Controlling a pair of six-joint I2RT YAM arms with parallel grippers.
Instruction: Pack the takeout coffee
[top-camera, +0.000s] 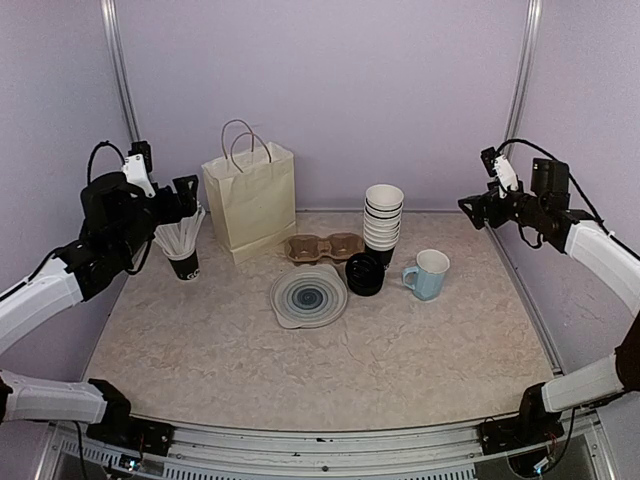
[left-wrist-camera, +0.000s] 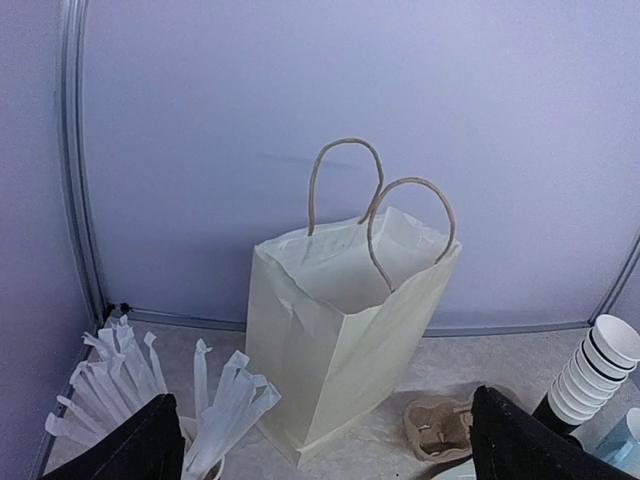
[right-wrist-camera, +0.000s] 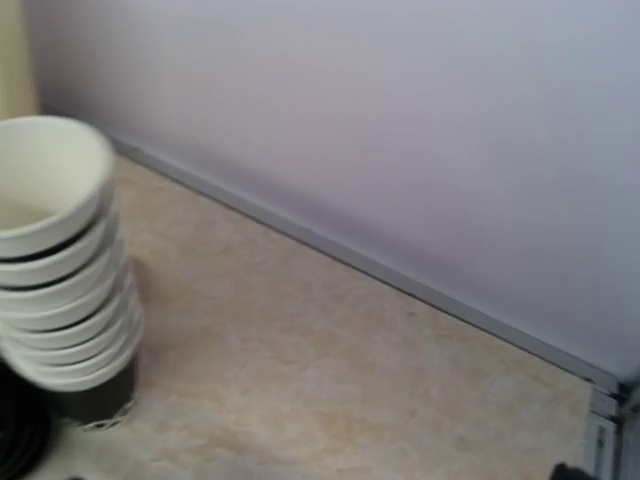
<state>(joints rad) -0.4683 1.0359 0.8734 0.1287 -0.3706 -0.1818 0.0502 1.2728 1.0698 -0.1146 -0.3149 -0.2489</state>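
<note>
A marbled beige counter (top-camera: 300, 370) carries everything. At the back left a cream paper bag (top-camera: 250, 200) stands upright, its mouth open and its two cord handles arching above. Just beside it, on the left, a black cup (top-camera: 184, 265) is crammed with white paper-wrapped sticks (top-camera: 178, 235) that fan outward. A brown cardboard cup carrier (top-camera: 323, 246) lies near the right foot of the bag. In front of the carrier sits a pale plate (top-camera: 309, 295) with blue-green rings. A stack of white-rimmed paper cups (top-camera: 383, 220) rises right of the carrier. A light blue mug (top-camera: 430, 275) stands near the stack, handle turned left.
</note>
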